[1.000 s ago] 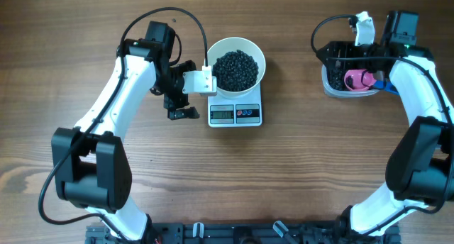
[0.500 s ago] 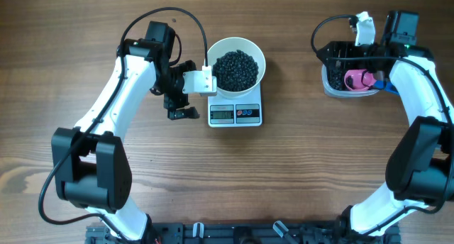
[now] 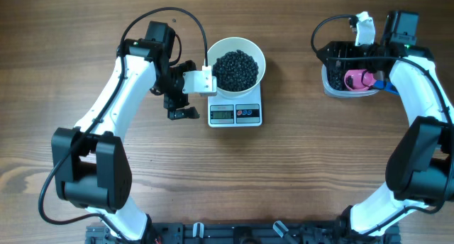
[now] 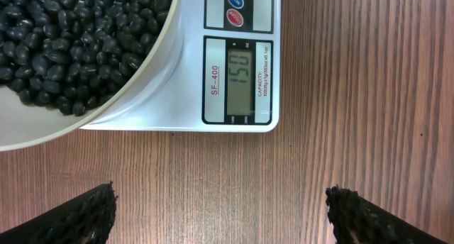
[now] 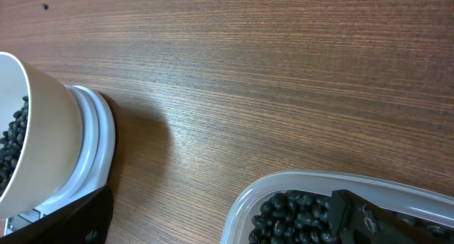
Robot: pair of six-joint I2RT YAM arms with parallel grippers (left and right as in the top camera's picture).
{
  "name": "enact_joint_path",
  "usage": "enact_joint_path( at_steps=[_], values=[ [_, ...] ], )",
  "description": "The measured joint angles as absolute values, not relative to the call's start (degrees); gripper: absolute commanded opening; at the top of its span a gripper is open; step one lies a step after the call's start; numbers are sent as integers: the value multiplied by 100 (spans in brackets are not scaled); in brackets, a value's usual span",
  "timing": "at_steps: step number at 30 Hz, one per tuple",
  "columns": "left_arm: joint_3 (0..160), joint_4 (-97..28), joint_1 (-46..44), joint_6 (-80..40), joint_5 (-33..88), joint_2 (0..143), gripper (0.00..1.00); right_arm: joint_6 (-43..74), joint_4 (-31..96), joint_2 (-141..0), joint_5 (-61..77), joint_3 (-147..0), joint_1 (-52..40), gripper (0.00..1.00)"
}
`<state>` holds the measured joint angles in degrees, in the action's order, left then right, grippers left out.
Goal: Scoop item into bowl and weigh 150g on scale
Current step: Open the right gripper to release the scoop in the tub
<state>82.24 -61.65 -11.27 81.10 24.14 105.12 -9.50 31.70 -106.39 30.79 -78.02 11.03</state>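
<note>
Left pincer [image 4: 220, 219] is spread wide and holding nothing. Its two black fingertips [image 4: 78, 215] sit at the bottom corners of the left wrist view, with just bare wood bench [image 4: 340, 95] between them. Right past that is the front edge of the white scale [image 4: 177, 74], and its grey display [image 4: 239, 77] reads 150. The three round buttons [image 4: 235, 17] are next to the display.

The white bowl [image 4: 85, 109] sits on the scale's platform and hangs over the side a bit. It's loaded with black beans [image 4: 71, 38] in a dark heap. From overhead, this pincer is held above the bench just beside the scale and isn't touching it.

Right pincer [image 5: 223, 226] is also wide open and empty. It hangs over the far rim of the clear plastic tub [image 5: 284, 180], which has more of the black beans in it. One fingertip is above the tub and the other is off to the side over the bench.

Overhead shows a pink scoop [image 3: 358, 79] lying in the tub under that arm. Across the bench, well away from the tub, you can see the bowl on the scale again.
</note>
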Motion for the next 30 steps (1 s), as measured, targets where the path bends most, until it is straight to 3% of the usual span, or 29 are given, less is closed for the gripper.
enact_joint_path(
  at_steps=[16, 22, 30],
  values=[
    [8224, -6165, -1127, 8110, 2414, 10512, 100, -899, 3033, -10425, 3009, -7773, 1100, 100],
    [8224, -6167, -1127, 8110, 2414, 10512, 100, -777, 1625, -8025, 2954, -7767, 1063, 100],
    [8224, -6165, -1127, 8110, 2414, 10512, 100, -1647, 1422, -6042, 2952, -7813, 1059, 100]
  ],
)
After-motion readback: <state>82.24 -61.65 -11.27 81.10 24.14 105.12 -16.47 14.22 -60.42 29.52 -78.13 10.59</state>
